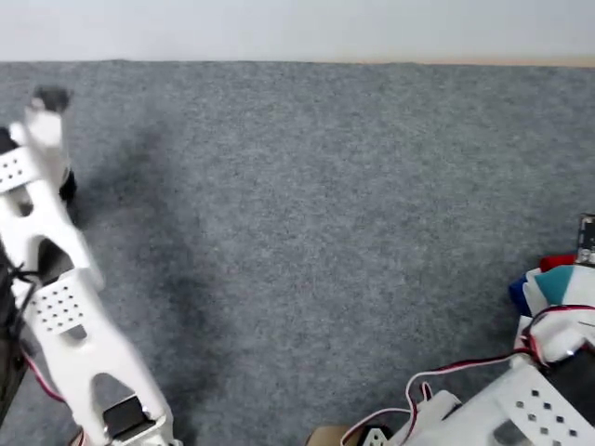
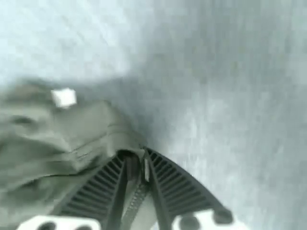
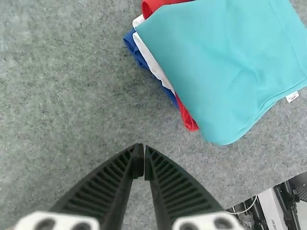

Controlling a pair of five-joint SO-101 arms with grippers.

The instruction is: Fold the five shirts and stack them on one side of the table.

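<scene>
An olive-green shirt [image 2: 62, 143] with a small white tag [image 2: 64, 97] lies bunched on the grey mat. My left gripper [image 2: 142, 154] is shut on its edge, and a strip of the cloth shows between the fingers. In the high view the left arm [image 1: 56, 307] stands at the table's left edge. A folded stack [image 3: 220, 62] has a teal shirt [image 3: 230, 57] on top, over white, red [image 3: 188, 120] and blue [image 3: 136, 52] ones. It sits at the table's right edge [image 1: 550, 283]. My right gripper [image 3: 144, 149] is shut on nothing, over bare mat beside the stack.
Grey mat [image 1: 316, 214] covers the table up to a pale wall at the back. The right arm's base [image 1: 502, 409] and its red and white cables [image 1: 446, 376] lie at the front right. Cables and a white device [image 3: 273, 206] sit past the mat's edge.
</scene>
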